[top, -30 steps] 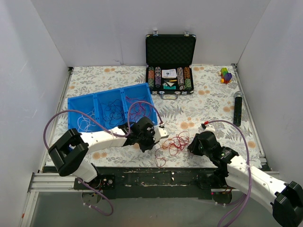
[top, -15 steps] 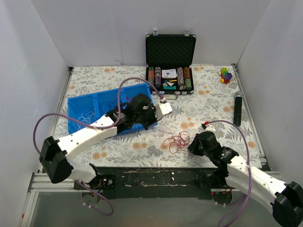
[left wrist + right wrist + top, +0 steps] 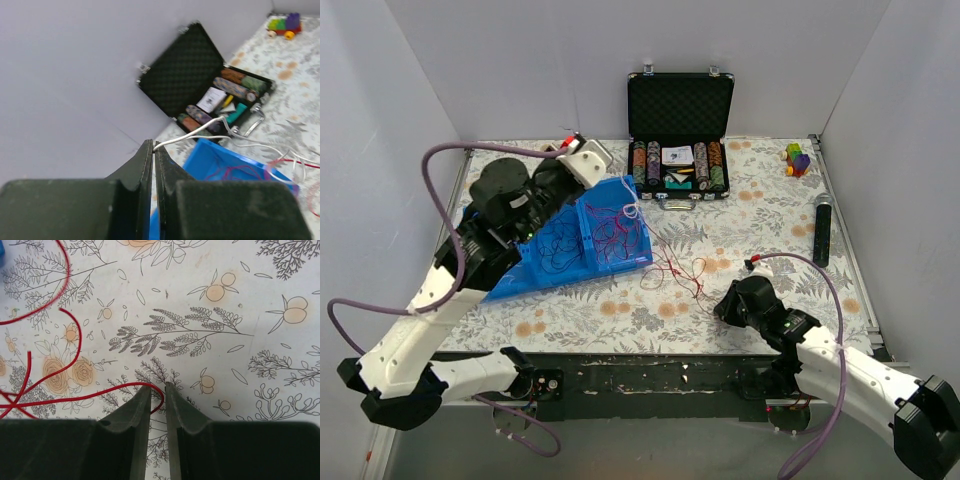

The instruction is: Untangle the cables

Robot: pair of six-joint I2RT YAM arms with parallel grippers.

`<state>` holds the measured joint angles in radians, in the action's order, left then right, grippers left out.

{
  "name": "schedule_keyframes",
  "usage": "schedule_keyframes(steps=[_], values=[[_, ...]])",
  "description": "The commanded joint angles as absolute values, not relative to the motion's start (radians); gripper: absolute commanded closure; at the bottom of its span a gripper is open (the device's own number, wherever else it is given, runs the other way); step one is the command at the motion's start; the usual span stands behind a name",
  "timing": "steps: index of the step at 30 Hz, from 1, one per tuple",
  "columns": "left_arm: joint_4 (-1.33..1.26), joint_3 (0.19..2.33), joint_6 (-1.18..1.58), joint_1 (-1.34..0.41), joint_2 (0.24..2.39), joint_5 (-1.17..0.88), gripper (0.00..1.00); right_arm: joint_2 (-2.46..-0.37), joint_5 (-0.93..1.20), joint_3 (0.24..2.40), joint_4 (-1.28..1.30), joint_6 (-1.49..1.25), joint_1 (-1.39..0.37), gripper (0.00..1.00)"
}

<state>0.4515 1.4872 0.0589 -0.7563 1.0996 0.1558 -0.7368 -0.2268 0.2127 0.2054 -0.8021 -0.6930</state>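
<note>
The floral table (image 3: 760, 215) carried it all. The blue bin (image 3: 535, 272) sat left of centre with dark and magenta cables (image 3: 610, 235) piled inside, nearer than the open black case (image 3: 680, 105). Up high, the left hand (image 3: 153, 150) was pressed together on a white cable (image 3: 195, 132) running down toward the bin. Down low, the right hand (image 3: 154, 392) showed a narrow gap with a red cable (image 3: 100, 392) looping into it. Gripped or not, I couldn't tell.

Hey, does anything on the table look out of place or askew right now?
The blue tray sits crooked, and a red cable trails from beside it across the table toward the right gripper.
</note>
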Motion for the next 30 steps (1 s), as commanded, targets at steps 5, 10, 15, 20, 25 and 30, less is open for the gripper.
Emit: schedule_keyframes(steps=[5,10,15,20,25,30], values=[[0.399,1.679,-0.112,-0.749,1.055,0.296,1.00,-0.813,-0.221,0.186,0.213,-0.802,-0.690,0.75],[0.322,1.821,-0.211,-0.749,1.077,0.334,1.00,-0.851,-0.213,0.198,0.198,-0.798,-0.692,0.75],[0.261,1.844,-0.304,-0.749,1.063,0.388,1.00,-0.851,-0.212,0.215,0.202,-0.793,-0.690,0.75],[0.313,1.729,-0.241,-0.749,1.019,0.495,1.00,-0.821,-0.212,0.215,0.209,-0.793,-0.692,0.75],[0.524,1.561,0.021,-0.747,1.009,0.572,1.00,-0.811,-0.203,0.224,0.207,-0.792,-0.690,0.75],[0.569,1.292,0.156,-0.623,0.950,0.496,1.00,-0.778,-0.201,0.233,0.218,-0.793,-0.692,0.79]])
